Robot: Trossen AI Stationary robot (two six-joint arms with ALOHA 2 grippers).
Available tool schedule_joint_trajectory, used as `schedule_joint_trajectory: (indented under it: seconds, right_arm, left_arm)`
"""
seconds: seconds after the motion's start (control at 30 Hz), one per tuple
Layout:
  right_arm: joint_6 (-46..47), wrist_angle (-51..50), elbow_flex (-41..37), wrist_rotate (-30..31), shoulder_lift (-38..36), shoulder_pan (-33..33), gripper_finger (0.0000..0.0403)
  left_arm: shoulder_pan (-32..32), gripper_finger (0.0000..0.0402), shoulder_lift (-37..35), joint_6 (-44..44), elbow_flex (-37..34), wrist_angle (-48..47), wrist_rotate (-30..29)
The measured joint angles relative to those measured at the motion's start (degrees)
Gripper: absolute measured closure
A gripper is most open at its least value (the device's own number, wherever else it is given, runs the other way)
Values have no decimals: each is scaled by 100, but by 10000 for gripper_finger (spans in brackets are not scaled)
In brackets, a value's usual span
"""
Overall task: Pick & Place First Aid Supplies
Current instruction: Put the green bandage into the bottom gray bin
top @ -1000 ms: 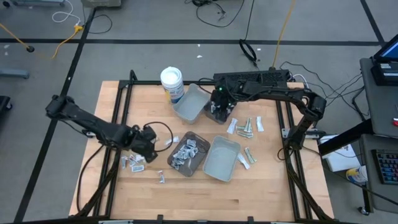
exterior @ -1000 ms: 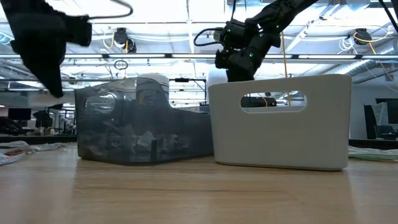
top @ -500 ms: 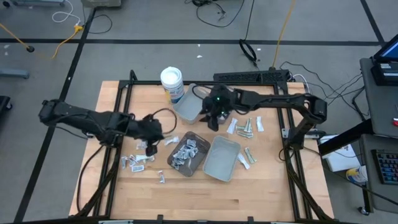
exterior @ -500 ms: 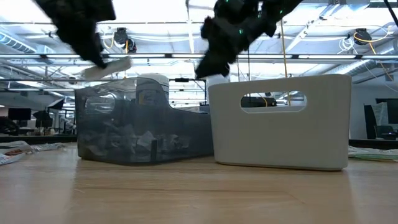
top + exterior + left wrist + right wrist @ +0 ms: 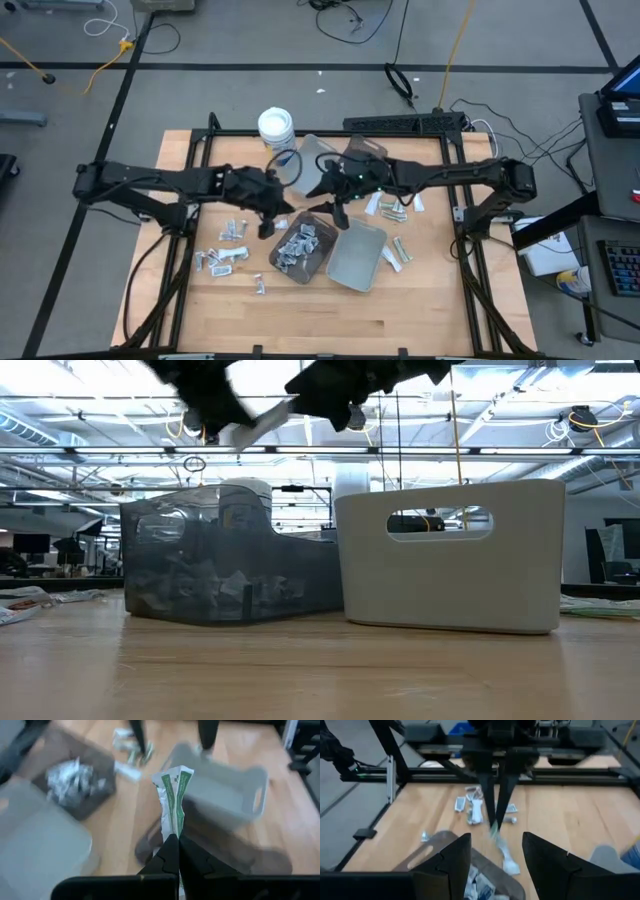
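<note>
My left gripper (image 5: 268, 224) hangs above the table just left of the dark tray (image 5: 322, 258), shut on a narrow white-and-green packet (image 5: 172, 795). In the low view that packet (image 5: 262, 420) shows high above the trays. My right gripper (image 5: 336, 206) is open, empty, and hovers over the far end of the dark tray, facing the left gripper (image 5: 495, 805). The dark tray holds a heap of silvery packets (image 5: 300, 243). Loose packets lie flat on the wood left of it (image 5: 225, 252) and right of it (image 5: 392, 205). My left gripper pinches one end of the white-and-green packet (image 5: 170, 829) between its two fingertips. The fingers (image 5: 488, 795) come from above, slanting toward the right gripper. The packet (image 5: 503, 852) sticks out beyond them, lifted clear of the table and creased along its length.
A light grey tray (image 5: 355, 255) sits right of the dark one, and another grey tray (image 5: 310, 165) stands farther back beside the white round tub (image 5: 277, 130). More strips lie near the right edge (image 5: 396, 252). Bare wood runs along the near edge (image 5: 330, 320).
My left gripper has risen from the loose packets on the left with the packet in its fingers and moved right toward the dark tray. My right gripper has left the far dark tray and moved toward the near edge, over the near dark tray.
</note>
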Motion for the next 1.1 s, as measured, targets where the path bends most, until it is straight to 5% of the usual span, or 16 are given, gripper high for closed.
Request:
schedule_joint_trajectory:
  seconds: [0.2,0.5,0.63,0.8,1.1]
  right_arm:
    - [-133,-78,0,579,0,151,231]
    - [-196,-344,0,365,2,146,235]
    - [-106,-302,0,407,2,146,281]
    - [-31,-304,0,297,2,150,384]
    - [333,-1071,2,-59,-241,146,402]
  left_arm:
    - [95,401,643,75,759,-261,146]
    - [110,401,614,-119,885,-406,179]
    - [105,401,616,-162,885,-413,180]
    - [88,401,623,-285,885,-397,96]
    - [141,344,623,-1248,883,-448,167]
